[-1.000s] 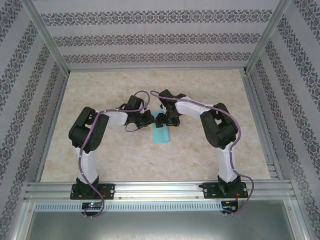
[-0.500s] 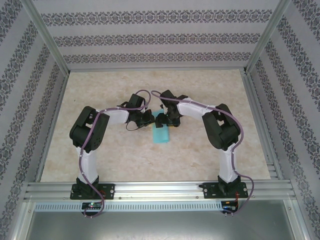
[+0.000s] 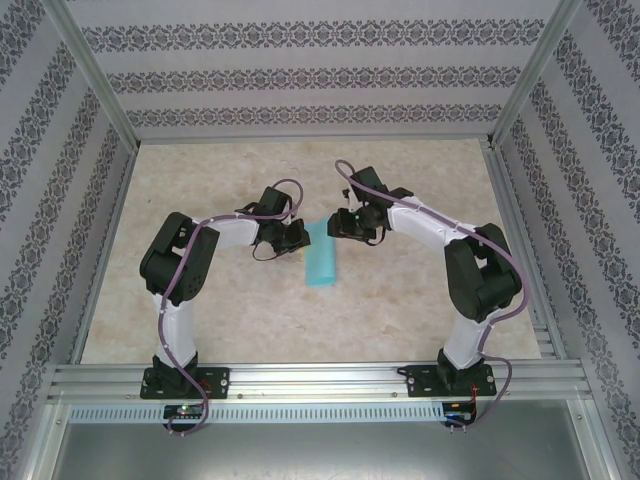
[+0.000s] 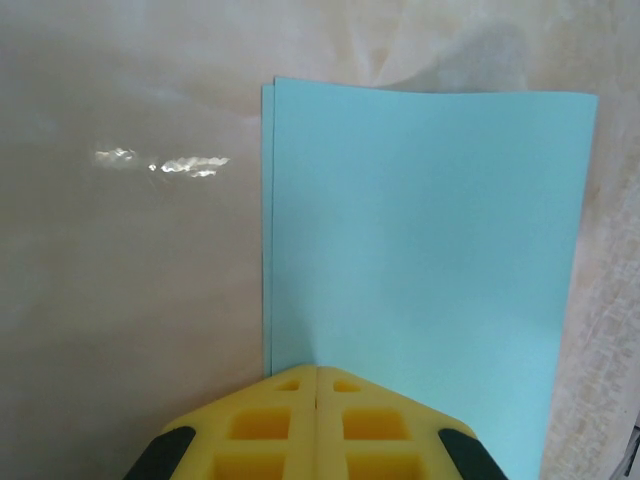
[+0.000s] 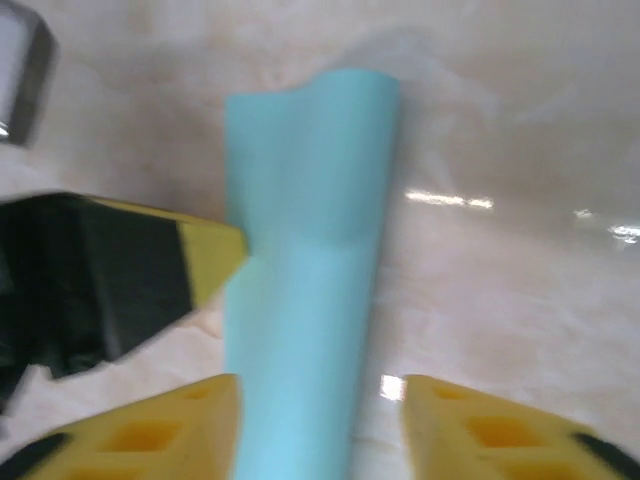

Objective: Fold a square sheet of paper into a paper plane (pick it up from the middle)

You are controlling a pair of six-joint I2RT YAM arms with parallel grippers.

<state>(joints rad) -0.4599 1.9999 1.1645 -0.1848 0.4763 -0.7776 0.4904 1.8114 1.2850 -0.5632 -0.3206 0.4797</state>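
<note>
The turquoise sheet of paper [image 3: 321, 258] lies on the table folded in half into a narrow rectangle, with two layers showing at its left edge [image 4: 420, 250]. My left gripper [image 3: 298, 238] is shut, and its closed yellow tips [image 4: 317, 375] rest on the paper's near edge, pressing it rather than pinching it. My right gripper [image 3: 337, 226] is open above the paper's right edge. In the right wrist view the paper [image 5: 310, 250] runs up between the spread fingers [image 5: 318, 400], its far end curled, and the left gripper's fingertip [image 5: 215, 255] touches its side.
The beige marbled tabletop [image 3: 220, 310] spreads around the paper. Patterned walls and aluminium frame rails [image 3: 110, 110] enclose the table on three sides. The purple cables [image 3: 285, 190] arc over both arms.
The right arm has lifted, taking its gripper off the paper, so more of the paper's far end shows. The left gripper has barely moved.
</note>
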